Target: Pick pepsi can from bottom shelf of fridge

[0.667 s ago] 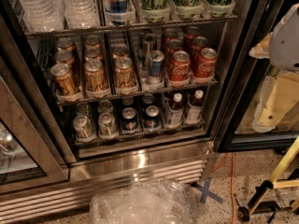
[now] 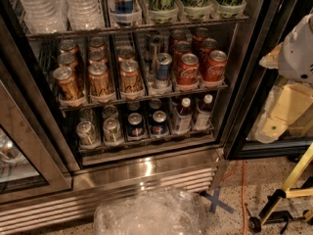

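The fridge (image 2: pixel 146 169) stands open in front of me. Its bottom shelf (image 2: pixel 146 142) is a dark wire rack with a low front rail. Two dark-blue pepsi cans (image 2: pixel 135 125) (image 2: pixel 159 123) stand at the front of the middle lanes, with more behind them. Silver-grey cans (image 2: pixel 86 132) fill the lanes to their left, and two small bottles (image 2: pixel 182 115) stand to their right. My gripper (image 2: pixel 275 121), cream-coloured on a white arm (image 2: pixel 296 53), hangs at the right edge, outside the fridge, well to the right of the pepsi cans.
The shelf above holds gold cans (image 2: pixel 100 80), a slim blue-silver can (image 2: pixel 163 70) and red cans (image 2: pixel 188 70). A crumpled clear plastic bag (image 2: pixel 146 213) lies on the floor before the grille (image 2: pixel 98 199). A yellow stand (image 2: pixel 293 185), an orange cable (image 2: pixel 243 190) and a blue tape cross (image 2: pixel 217 202) are at the right.
The white arm and cream gripper at the right edge have sunk slightly lower. The fridge and its cans have not moved.
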Available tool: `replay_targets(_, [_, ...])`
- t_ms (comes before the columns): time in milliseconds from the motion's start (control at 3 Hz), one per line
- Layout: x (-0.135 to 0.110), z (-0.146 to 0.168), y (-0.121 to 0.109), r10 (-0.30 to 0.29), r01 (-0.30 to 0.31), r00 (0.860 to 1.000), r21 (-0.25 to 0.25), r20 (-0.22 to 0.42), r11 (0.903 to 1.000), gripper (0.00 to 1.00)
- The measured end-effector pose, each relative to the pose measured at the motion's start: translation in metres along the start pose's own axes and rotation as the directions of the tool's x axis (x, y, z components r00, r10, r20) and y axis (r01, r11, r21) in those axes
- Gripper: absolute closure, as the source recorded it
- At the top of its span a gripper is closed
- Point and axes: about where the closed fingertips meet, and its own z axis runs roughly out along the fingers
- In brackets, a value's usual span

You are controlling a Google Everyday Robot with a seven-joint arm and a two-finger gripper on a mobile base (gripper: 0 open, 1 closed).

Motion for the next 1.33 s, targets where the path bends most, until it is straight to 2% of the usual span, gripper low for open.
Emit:
replay_targets(333, [-0.012, 0.030, 0.030, 0.144, -0.142, 0.984, -0.027, 0.105, 0.9896, 0.00])
replay_targets(667, [-0.012, 0.104, 0.072, 0.317, -0.309, 0.933, -0.072, 0.169, 0.9482, 0.00])
replay_targets(1000, [-0.012, 0.104, 0.072, 0.317, -0.309, 0.933, -0.072, 0.170, 0.9482, 0.00])
replay_targets(1333, [-0.031, 0.119, 0.071, 0.327, -0.317, 0.912, -0.081, 0.247, 0.9451, 0.00])
